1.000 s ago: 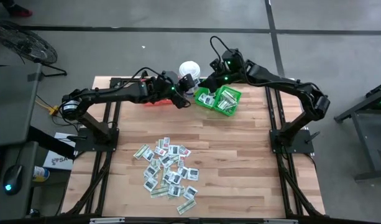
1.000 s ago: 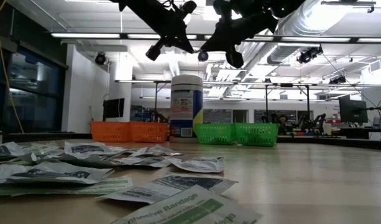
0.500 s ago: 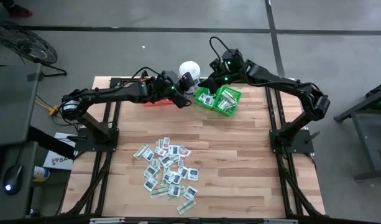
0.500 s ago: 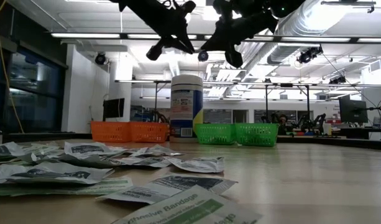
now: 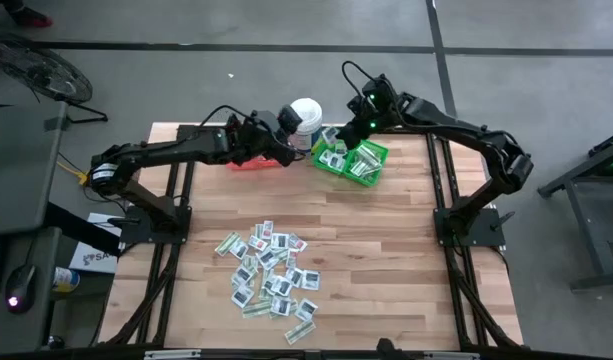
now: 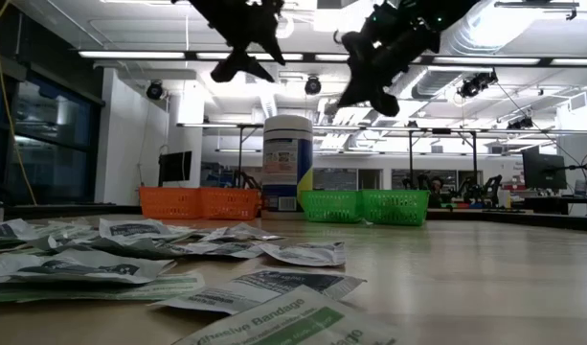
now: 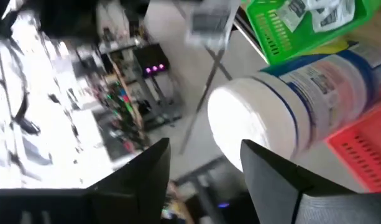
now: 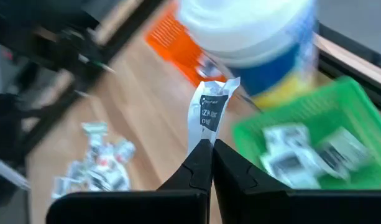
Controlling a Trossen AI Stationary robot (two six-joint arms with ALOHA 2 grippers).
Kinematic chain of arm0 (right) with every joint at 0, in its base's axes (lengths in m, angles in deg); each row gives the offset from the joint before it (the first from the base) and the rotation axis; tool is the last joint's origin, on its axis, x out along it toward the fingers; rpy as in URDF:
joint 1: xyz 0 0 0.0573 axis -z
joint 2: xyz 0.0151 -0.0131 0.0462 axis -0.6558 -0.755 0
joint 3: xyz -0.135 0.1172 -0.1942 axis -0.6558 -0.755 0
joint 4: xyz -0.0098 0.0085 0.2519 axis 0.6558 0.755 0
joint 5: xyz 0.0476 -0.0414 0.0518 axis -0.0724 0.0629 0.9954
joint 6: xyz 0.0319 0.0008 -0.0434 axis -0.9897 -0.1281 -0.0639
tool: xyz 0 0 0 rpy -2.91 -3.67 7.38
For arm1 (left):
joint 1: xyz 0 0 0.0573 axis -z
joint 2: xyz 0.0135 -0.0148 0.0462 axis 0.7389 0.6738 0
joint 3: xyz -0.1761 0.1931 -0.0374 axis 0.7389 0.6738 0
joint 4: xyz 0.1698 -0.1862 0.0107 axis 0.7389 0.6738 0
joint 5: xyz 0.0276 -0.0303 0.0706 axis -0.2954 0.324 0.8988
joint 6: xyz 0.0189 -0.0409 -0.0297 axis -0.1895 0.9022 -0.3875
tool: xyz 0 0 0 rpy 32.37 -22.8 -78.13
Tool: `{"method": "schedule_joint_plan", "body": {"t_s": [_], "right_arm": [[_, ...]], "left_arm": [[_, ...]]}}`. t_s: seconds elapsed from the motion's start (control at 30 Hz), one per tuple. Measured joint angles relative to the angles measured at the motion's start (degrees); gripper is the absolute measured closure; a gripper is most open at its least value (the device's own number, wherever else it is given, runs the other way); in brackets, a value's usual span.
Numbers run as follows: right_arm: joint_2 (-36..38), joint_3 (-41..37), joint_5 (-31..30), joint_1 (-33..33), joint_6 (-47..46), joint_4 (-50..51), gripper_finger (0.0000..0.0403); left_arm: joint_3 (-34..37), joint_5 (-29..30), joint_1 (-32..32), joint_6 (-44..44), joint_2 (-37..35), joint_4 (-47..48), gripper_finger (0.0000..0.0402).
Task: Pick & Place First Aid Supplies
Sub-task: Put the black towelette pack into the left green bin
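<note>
Packet (image 8: 212, 115) clamped upright in right gripper (image 8: 210, 149) above blurred green bin (image 8: 314, 146); left gripper (image 7: 206, 162) apart, empty.

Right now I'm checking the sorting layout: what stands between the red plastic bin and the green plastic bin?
The tall white round tub stands between the red bin and green bin, clearest in the low view.

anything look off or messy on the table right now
Mostly tidy. The packets lie in a loose overlapping heap mid-table, unsorted. The green bin sits at an angle to the table edge. The right gripper pinches one packet above it; the left gripper hangs open by the white tub.
</note>
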Motion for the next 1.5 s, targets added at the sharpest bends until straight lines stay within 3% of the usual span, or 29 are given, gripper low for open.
{"method": "schedule_joint_plan", "body": {"t_s": [0.17, 0.37, 0.53, 0.9, 1.13, 1.33, 1.5], "right_arm": [[0.0, 0.0, -1.9, 1.9, 5.9, 5.6, 0.0403], [-0.3, 0.0, 0.3, 5.1, 13.5, 7.1, 0.0403], [-4.1, 0.0, 3.0, 6.6, 17.9, 7.2, 0.0403], [-14.0, 0.0, 3.7, 7.0, 27.8, 6.2, 0.0402], [-17.4, 0.0, 4.4, 6.9, 29.4, 3.0, 0.0402], [-18.0, 0.0, 4.3, 7.3, 31.9, 1.5, 0.0402], [-18.0, 0.0, 4.2, 7.8, 34.9, 1.6, 0.0402]], "left_arm": [[0.0, -3.2, -4.0, 13.8, -3.4, 8.0, 0.0209], [0.0, -18.7, -12.2, 29.1, -5.0, 15.8, 0.0209], [0.3, -32.2, -17.6, 36.2, -5.0, 15.0, 0.0209], [9.7, -47.4, -23.5, 49.7, -6.1, 6.0, 0.0209], [22.3, -50.3, -22.5, 64.9, -13.1, -8.9, 0.0209], [33.8, -43.3, -17.8, 79.3, -23.9, -18.6, 0.0209], [44.1, -34.9, -8.8, 92.3, -30.2, -29.5, 0.0209]]}}
